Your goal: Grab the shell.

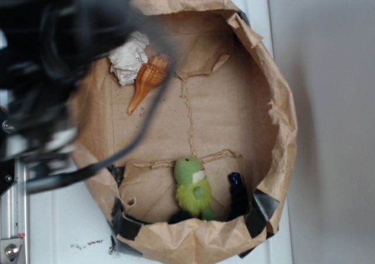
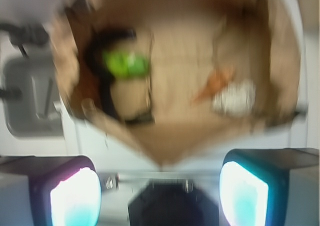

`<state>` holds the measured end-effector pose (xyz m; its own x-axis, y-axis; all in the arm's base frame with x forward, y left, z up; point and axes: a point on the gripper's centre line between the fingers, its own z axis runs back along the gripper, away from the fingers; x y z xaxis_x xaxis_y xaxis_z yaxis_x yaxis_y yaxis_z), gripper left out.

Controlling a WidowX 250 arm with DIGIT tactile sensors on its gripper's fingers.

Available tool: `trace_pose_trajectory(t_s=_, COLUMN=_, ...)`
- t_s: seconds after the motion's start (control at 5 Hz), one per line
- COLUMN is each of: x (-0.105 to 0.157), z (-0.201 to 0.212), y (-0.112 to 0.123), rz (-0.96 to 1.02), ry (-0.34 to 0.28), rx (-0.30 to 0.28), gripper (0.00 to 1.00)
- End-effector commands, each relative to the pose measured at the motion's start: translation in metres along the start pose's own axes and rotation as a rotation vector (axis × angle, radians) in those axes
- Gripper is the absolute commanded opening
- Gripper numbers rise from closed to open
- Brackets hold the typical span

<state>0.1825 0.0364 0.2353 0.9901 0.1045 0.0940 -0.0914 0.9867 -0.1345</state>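
The shell, orange-tan and ribbed, lies in the upper left of a brown paper-lined bowl, its point aimed down-left. It touches a crumpled white paper ball. In the blurred wrist view the shell appears far off at right of centre, beside the paper ball. My gripper is open, its two glowing pads wide apart with nothing between them, high above the bowl's near edge. The exterior view shows only the dark blurred arm at upper left.
A fuzzy green plush toy lies near the bowl's lower rim, next to a dark blue object. Black tape patches hold the paper rim. The bowl rests on a white surface; a metal rail runs at left.
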Motion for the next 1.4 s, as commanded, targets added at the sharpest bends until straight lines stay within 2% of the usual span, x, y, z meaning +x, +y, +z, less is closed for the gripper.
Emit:
trace_pose_trajectory(t_s=0.0, x=-0.003, z=0.010, y=0.003, rz=0.020, ry=-0.052, rx=0.021, gripper=1.00)
trace_pose_trajectory(t_s=0.4, x=-0.003, z=0.010, y=0.003, rz=0.020, ry=-0.052, rx=0.021, gripper=1.00)
trace_pose_trajectory(t_s=0.6, x=0.039, z=-0.025, y=0.000, rz=0.084, ry=-0.042, rx=0.080, gripper=1.00)
trace_pose_trajectory(t_s=0.8, x=0.074, z=-0.053, y=0.007, rz=0.101, ry=-0.062, rx=0.144, gripper=1.00)
trace_pose_trajectory(t_s=1.0, x=0.091, z=-0.071, y=0.012, rz=0.103, ry=-0.080, rx=0.173, gripper=1.00)
trace_pose_trajectory(t_s=1.2, x=0.082, z=-0.075, y=0.007, rz=0.062, ry=-0.115, rx=0.188, gripper=1.00)
